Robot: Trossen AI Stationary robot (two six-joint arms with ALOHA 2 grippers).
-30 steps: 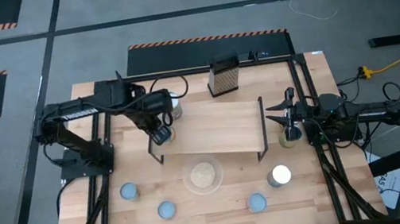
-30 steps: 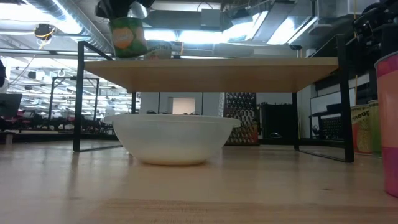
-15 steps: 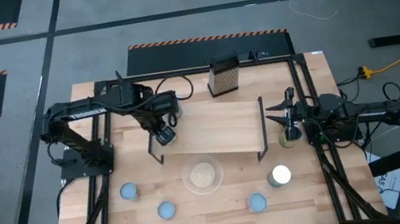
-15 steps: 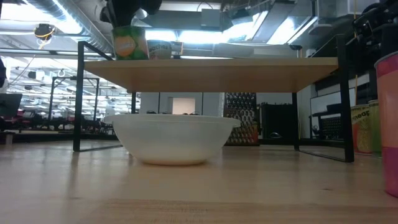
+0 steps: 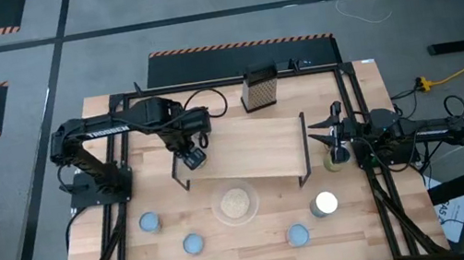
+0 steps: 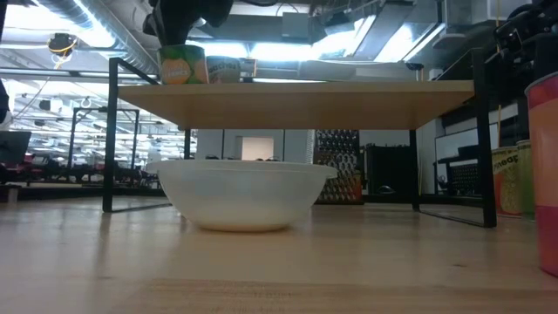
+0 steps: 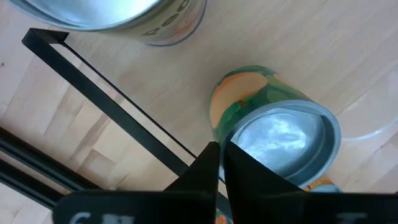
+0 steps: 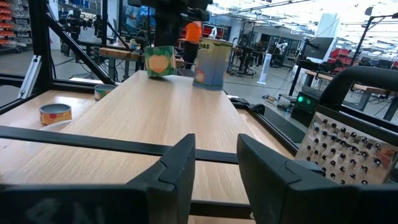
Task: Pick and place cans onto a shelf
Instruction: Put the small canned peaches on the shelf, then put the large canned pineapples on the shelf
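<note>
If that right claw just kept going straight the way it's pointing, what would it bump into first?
The right gripper points along the shelf top. That way looks free until the far end, where it would probably meet the tall can first, though depth is hard to judge.

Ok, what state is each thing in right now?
green can: upright on the shelf, under the left pincer
taller can: upright on the shelf, beside the green one
right pincer: open, empty, at the shelf's right end
dish: upright, beige contents
short cans: upright on the tabletop
grater: standing
</note>
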